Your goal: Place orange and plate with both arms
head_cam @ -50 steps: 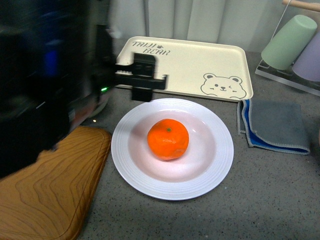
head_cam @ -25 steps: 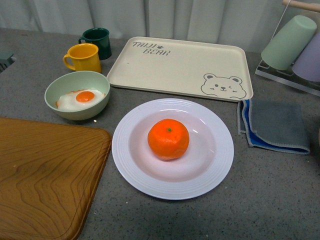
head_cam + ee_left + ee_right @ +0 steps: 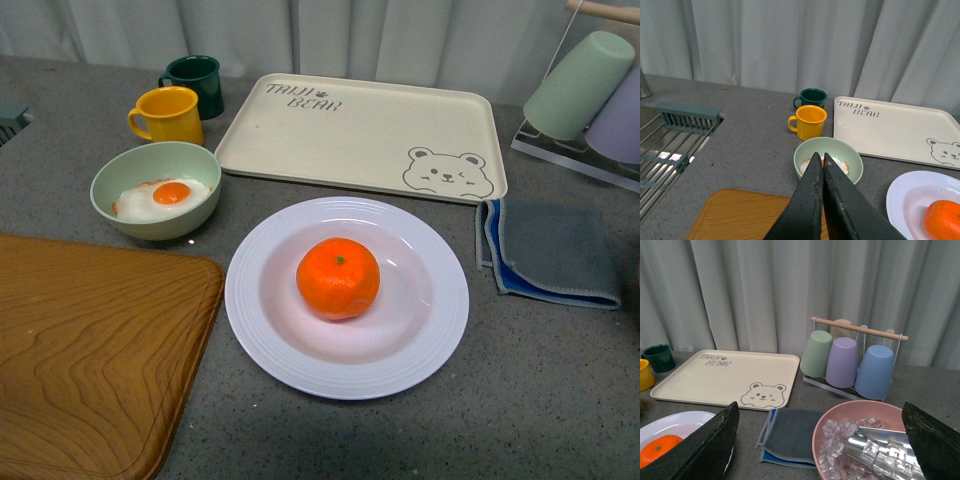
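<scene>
- A second ago the left arm was a dark blur across the front view, over the green bowl (image 3: 125,172). It has since pulled right out of that view, and neither arm shows there now.
- The orange (image 3: 338,278) sits in the middle of the plate (image 3: 440,330), stem dot up. The plate rests on the table (image 3: 540,400), just in front of the bear tray (image 3: 370,130) and beside the wooden board (image 3: 90,350). Neither has shifted in the last half second.
- The left fingers (image 3: 807,205) are pressed together with nothing between them, held up above the bowl side.
- The right fingers (image 3: 705,450) are spread wide and empty, well back from the plate.
- To my eye the placing is done: the fruit is on the dish, both arms are clear, and nothing is left to carry.
</scene>
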Tool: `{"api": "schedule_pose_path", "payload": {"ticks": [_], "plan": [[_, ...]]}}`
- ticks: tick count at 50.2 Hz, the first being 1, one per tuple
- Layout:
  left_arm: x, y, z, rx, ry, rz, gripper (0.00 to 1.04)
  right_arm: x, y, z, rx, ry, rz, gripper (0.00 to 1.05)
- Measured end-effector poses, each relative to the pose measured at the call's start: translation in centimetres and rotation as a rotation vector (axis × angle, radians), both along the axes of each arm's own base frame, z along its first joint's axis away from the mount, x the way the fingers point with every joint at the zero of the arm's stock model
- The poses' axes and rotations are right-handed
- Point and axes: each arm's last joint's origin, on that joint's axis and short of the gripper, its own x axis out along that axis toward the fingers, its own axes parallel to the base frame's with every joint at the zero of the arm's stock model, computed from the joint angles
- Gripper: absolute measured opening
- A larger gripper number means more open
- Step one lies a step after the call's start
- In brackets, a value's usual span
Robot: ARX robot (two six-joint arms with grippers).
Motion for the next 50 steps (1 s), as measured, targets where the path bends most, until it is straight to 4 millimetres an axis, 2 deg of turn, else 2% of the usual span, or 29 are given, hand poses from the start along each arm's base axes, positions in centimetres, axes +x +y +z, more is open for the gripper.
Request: {"api": "schedule_pose_path", "payload": {"ticks": [30, 50], "plan": [[-2.7, 0.0, 0.9, 0.0, -0.032, -0.004, 0.04, 0.0, 0.0, 0.0, 0.0, 0.0, 0.0, 0.95], [-3.6, 0.0, 0.9, 0.0, -0.032, -0.004, 0.04, 0.0, 0.0, 0.0, 0.0, 0.0, 0.0, 0.95]]}}
